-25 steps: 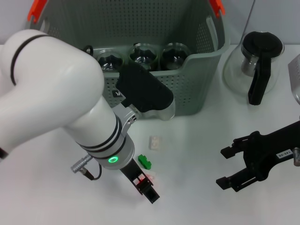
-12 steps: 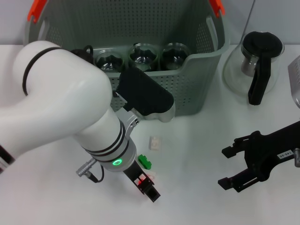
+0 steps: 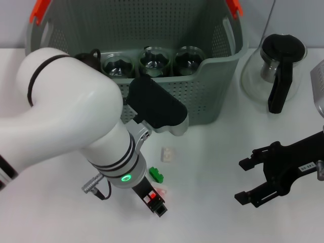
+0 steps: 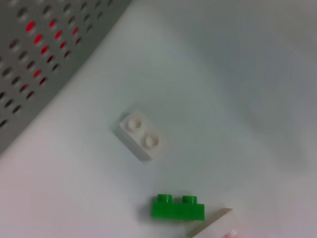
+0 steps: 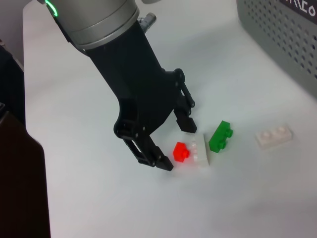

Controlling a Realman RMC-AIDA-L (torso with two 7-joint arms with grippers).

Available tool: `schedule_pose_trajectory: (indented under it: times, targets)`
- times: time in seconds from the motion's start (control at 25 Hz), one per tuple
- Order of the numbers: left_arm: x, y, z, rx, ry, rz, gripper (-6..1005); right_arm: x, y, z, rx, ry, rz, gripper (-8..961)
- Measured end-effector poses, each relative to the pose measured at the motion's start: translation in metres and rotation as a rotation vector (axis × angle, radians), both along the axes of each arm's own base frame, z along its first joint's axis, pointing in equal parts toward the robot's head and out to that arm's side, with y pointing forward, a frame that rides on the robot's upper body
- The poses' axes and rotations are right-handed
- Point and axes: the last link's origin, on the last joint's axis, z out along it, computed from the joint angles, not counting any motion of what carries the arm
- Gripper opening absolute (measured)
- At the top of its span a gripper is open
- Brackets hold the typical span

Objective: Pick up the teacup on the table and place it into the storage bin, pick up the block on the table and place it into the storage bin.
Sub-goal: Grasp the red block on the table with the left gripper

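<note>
The grey-green perforated storage bin (image 3: pixel 212 96) stands at the back and holds three glass teacups (image 3: pixel 153 59). Several small blocks lie on the table in front of it: a white one (image 3: pixel 167 154), a green one (image 3: pixel 156 174), a red one (image 3: pixel 151 196) and a white one (image 3: pixel 161 191) touching the red. My left gripper (image 3: pixel 154 201) is down at the table, open, its fingers either side of the red block (image 5: pixel 181 151). The left wrist view shows the white block (image 4: pixel 141 135) and the green block (image 4: pixel 178 207). My right gripper (image 3: pixel 241 180) hovers open and empty at the right.
A glass pot with a black lid and handle (image 3: pixel 281 66) stands at the back right, beside the bin. A metal object (image 3: pixel 319 86) shows at the right edge. The bin's wall (image 5: pixel 282 34) rises just behind the blocks.
My left arm has shifted slightly, lowering the gripper a little around the red block. The right arm has not moved.
</note>
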Motion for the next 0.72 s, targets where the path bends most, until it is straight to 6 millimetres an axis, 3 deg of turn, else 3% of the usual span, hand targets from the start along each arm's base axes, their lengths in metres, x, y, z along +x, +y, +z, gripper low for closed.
schedule_pose_trajectory:
  times: [0.36,0.72]
  targets:
    - [0.0011,0.0008,-0.0008,0.004,-0.004,-0.006,634,-0.0007,0.0015,-0.0003,0.005,0.0,0.002,948]
    - [0.003,0.0021,-0.0019,0.008,-0.008,-0.017,623,-0.0008,0.0023,-0.0005,0.009,0.0,0.003,947]
